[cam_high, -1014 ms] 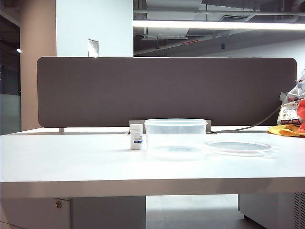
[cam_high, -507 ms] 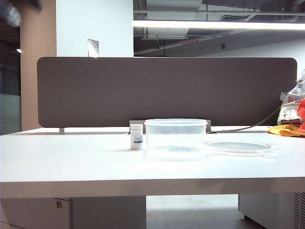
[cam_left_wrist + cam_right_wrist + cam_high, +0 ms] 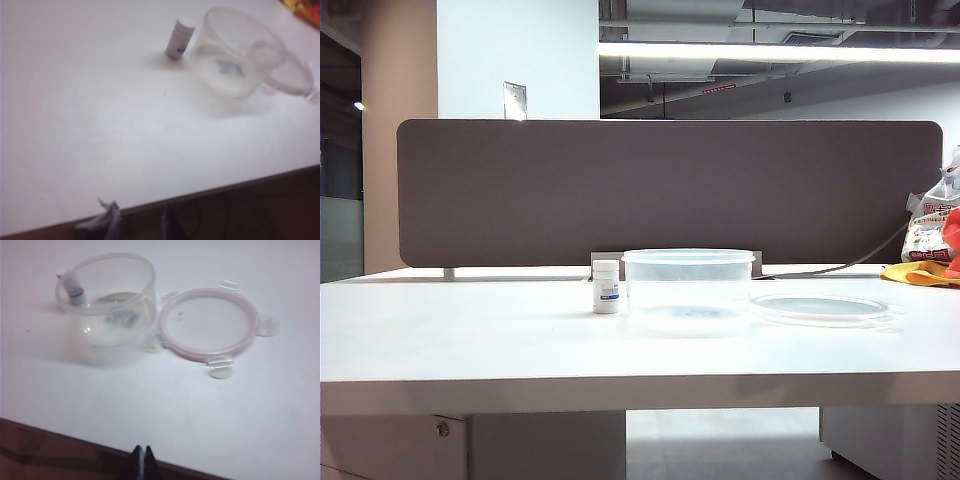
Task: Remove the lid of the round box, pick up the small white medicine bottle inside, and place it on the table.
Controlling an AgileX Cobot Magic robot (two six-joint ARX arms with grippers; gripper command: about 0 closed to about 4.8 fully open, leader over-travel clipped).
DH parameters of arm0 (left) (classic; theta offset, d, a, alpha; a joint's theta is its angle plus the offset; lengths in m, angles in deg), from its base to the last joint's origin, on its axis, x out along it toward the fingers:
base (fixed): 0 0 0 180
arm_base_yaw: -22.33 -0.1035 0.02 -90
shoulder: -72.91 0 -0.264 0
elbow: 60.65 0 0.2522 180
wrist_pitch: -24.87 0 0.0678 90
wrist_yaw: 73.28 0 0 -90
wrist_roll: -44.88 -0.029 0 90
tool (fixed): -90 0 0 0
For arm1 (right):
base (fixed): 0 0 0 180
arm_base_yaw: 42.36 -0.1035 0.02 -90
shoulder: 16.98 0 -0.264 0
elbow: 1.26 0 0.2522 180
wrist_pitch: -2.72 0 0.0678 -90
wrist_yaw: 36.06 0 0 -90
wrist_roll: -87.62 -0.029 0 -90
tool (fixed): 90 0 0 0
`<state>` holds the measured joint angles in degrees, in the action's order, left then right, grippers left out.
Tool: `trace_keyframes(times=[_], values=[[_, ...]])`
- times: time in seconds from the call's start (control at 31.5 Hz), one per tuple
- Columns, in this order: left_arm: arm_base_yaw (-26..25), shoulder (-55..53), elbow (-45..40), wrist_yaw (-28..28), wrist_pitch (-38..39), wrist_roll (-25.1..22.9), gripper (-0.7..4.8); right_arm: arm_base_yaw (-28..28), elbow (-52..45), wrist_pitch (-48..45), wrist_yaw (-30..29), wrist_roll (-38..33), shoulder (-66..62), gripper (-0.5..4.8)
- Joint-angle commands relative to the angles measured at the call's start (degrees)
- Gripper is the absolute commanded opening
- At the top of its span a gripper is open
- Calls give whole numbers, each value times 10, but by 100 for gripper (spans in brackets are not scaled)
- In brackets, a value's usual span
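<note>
- Half a second ago a blurry dark shape showed at the top left corner of the outside view; now it is gone, and the bottle, tub and lid sit just where they sat.
- The table [image 3: 470,340] is big and white, with a dark panel [image 3: 670,190] standing behind it.
- The round box [image 3: 688,290] is a clear tub standing open on the table, in front of the panel.
- The lid [image 3: 820,308] lies flat on the table just beside the round box, on its right in the outside view, with its little tabs sticking out.
- The small white medicine bottle [image 3: 606,287] stands upright on the table just left of the round box, outside it.
- A bag and some orange cloth [image 3: 930,272] lie well to the right of the lid.
- The right gripper [image 3: 142,460] hangs off the table's front edge, well apart from the round box, its two fingers pressed together on nothing.
- The left gripper [image 3: 137,222] also hangs off the front edge, far from the bottle; its fingers are blurry with a gap between them, holding nothing.
</note>
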<state>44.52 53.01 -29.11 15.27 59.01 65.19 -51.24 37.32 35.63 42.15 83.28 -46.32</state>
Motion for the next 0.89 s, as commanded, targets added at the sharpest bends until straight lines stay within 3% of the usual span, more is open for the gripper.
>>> trace_keyframes(times=[0.03,0.25,0.29,0.35,0.38,0.51,0.7,0.79,0.89], values=[[0,0,2,-1,-7,11,115,-1,3,-5,-3,-3,0,-1],[0,0,2,0,-7,10,115,-1,3,-5,-3,-3,1,-1],[0,1,2,2,-8,-4,115,0,3,-5,-3,-3,1,-1],[-9,9,2,53,-12,-96,115,0,3,-5,-3,-3,1,-1],[-19,15,-2,78,-19,-116,115,-1,3,-5,-3,-3,0,-1],[-83,56,-52,121,-96,-132,115,0,3,-5,-1,-3,1,-1],[-203,134,-164,34,-233,-142,115,0,3,-5,7,-3,1,-1],[-241,157,-174,-17,-214,-182,115,0,3,-5,2,-3,0,-1],[-254,184,-174,-24,-195,-213,115,0,3,-5,3,-3,1,-1]])
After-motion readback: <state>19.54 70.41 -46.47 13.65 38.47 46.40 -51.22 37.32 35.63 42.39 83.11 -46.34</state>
